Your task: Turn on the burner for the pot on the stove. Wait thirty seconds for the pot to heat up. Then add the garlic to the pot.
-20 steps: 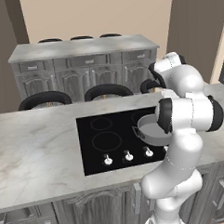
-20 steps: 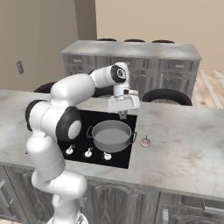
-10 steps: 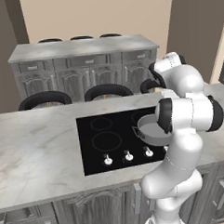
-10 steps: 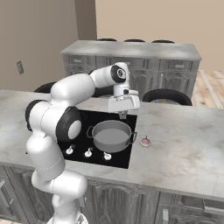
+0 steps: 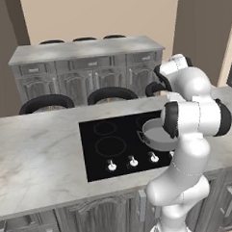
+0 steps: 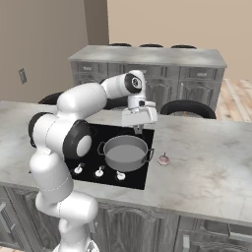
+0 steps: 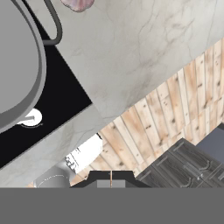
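Two marble-topped counters fill the room, and the nearer counter [image 6: 206, 162] carries everything that matters, spreading out below and to every side of the gripper [image 6: 138, 129]. Set into it, directly beneath the gripper, is the stove [image 6: 93, 142], a flat black glass cooktop with its row of white knobs [image 6: 100, 172] along the edge nearest the robot, well below and short of the fingers. The pot [image 6: 124, 152] sits on the stove's near right ring, just under and slightly in front of the gripper; it is low, grey and rigid, likely heavy enough to stay put if brushed.

The gripper hangs above the pot's far rim with its jaws pressed together and nothing between them.

Smallest is the garlic [image 6: 163, 159], a pale pinkish bulb resting on the bare counter just beside the pot's right loop handle, below the gripper and off to its right. I judge it light, firm under a papery skin, rounded and apt to roll or squirt out of a careless pinch. A grip across its widest part from above, fingers spread first, looks safest.
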{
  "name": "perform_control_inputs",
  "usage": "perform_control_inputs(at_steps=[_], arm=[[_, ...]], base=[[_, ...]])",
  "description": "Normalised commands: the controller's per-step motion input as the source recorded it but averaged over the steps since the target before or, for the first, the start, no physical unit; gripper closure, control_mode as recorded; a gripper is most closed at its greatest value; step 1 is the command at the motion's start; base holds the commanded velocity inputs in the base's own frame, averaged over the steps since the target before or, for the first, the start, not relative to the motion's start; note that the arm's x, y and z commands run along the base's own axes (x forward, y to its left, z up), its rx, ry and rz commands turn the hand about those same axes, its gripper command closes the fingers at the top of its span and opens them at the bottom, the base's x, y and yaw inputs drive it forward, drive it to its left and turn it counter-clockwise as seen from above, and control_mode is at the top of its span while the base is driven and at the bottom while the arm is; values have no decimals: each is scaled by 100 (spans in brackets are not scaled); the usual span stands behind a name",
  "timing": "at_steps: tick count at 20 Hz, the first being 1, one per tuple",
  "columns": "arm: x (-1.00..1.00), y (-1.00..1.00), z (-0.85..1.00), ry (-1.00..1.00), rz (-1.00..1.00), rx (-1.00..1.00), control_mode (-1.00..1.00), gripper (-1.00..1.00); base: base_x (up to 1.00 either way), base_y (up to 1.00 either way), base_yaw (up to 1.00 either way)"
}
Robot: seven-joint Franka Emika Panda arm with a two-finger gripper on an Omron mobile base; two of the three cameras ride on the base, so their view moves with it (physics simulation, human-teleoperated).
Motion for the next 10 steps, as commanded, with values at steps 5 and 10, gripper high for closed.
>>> perform_control_inputs(at_steps=[5,10], arm=[[0,0,0,0,0,0,-100,100],[0,0,0,0,0,0,-100,100]], base=[[0,0,0],[0,0,0]])
